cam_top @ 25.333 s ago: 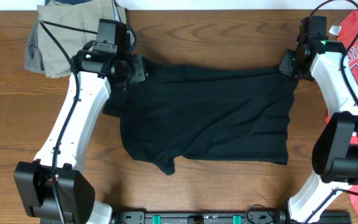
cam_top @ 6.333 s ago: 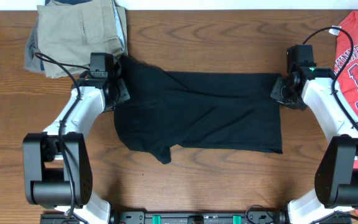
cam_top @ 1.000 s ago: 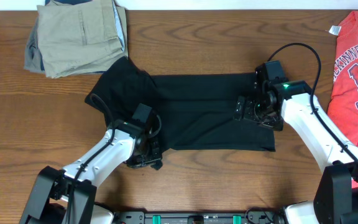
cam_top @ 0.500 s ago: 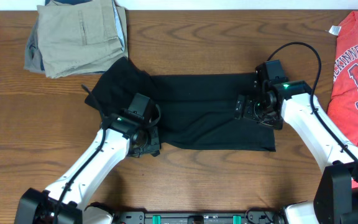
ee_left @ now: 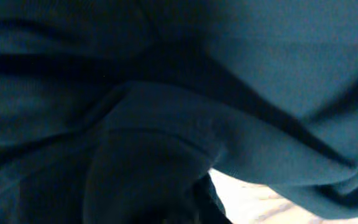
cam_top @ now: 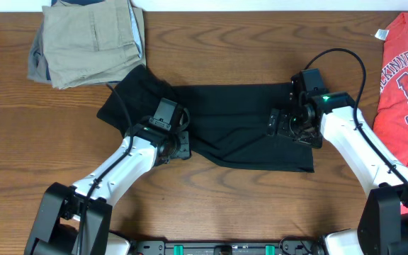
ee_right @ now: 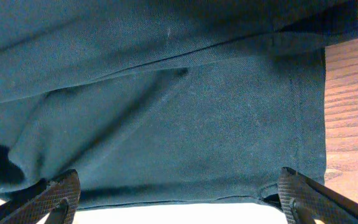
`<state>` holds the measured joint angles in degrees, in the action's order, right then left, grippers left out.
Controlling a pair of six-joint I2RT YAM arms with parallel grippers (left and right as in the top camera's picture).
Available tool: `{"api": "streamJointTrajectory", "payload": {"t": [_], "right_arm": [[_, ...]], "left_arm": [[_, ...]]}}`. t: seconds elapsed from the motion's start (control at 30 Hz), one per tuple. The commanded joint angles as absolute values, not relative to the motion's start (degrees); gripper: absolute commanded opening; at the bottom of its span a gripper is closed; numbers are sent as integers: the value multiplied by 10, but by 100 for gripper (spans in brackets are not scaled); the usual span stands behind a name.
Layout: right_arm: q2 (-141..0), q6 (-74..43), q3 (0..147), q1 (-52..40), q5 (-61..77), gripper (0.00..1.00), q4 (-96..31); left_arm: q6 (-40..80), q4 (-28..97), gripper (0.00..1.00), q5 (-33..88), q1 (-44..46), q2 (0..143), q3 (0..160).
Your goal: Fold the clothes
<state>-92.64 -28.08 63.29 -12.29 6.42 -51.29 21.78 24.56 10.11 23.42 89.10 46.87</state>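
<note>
Finding: the left gripper (cam_top: 174, 142) has moved over the last second. It started at the hem corner of the black T-shirt (cam_top: 239, 113) on the side nearest the khaki trousers (cam_top: 83, 42). It now sits up on the body of the shirt, and that corner has come with it. The near edge now cuts diagonally where a loose flap hung out before. The fingers are clenched. The left wrist view shows only bunched dark cloth pressed close, so I judge the grasp to be on the shirt fabric.

The right gripper (cam_top: 283, 125) has not shifted. Its fingers (ee_right: 55, 194) are spread wide and released over the shirt's end far from the trousers, holding nothing.

Location: the shirt lies as a long band. One sleeve is just beside the trousers' corner, and the rest runs away from them.

Assessment: the trouser-side end is being folded inward but has not been laid flat. The cross fold is not yet done.

Clearance: bare table (cam_top: 225, 205) lies open along the shirt's edge away from the trousers. The red T-shirt (cam_top: 402, 78) lies well apart, beyond the far end. The tightest margin is the sleeve beside the trousers.
</note>
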Motion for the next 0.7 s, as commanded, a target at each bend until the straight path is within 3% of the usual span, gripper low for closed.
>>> {"api": "streamJointTrajectory", "payload": {"t": [0.0, 0.4, 0.67], "right_arm": [[-929, -286, 631, -128, 58, 99, -521], [-929, -283, 631, -128, 58, 99, -516], [-929, -283, 631, -128, 59, 99, -520]], "left_arm": [[203, 273, 6, 93, 236, 885, 483], [212, 555, 6, 94, 236, 839, 618], [180, 483, 7, 94, 236, 859, 646]]}}
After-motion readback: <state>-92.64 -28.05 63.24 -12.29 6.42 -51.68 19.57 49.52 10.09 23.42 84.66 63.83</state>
